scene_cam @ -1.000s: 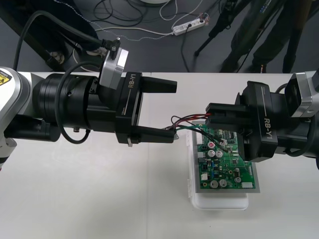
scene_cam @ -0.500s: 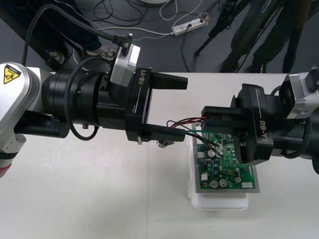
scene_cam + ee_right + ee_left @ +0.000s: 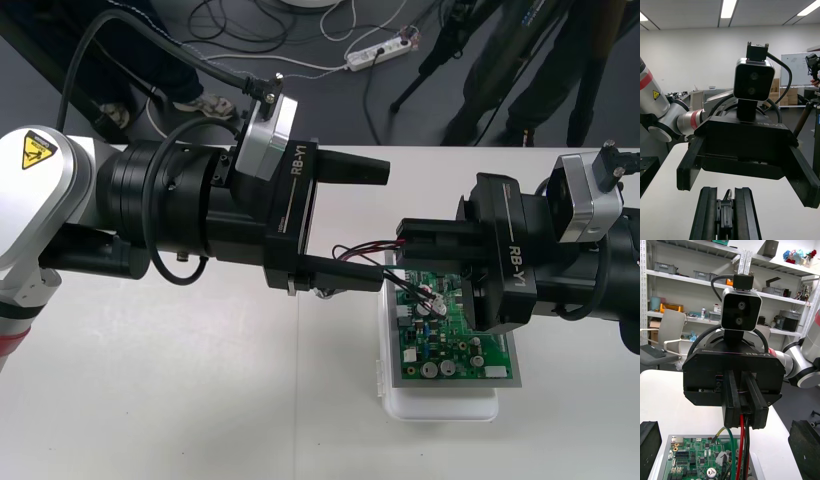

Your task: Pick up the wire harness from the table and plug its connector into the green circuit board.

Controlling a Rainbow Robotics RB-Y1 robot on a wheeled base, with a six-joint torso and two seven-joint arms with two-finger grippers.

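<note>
From above, the right gripper (image 3: 405,240) pinches the wire harness (image 3: 360,248) over the far corner of the green board (image 3: 450,335), facing the left gripper (image 3: 382,224), spread wide and empty. At the right wrist, closed fingers (image 3: 707,213) clamp the black plug (image 3: 727,215). At the left wrist, coloured wires (image 3: 741,438) run down over the board

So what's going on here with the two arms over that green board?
The right gripper is shut on the wire harness and holds it in the air over the far left corner of the green circuit board. The left gripper faces it, open, with the harness's loose wires reaching in between its fingers. In the left wrist view the red, green and black wires hang from the right gripper down toward the board. The plug isn't visibly in the board.
</note>
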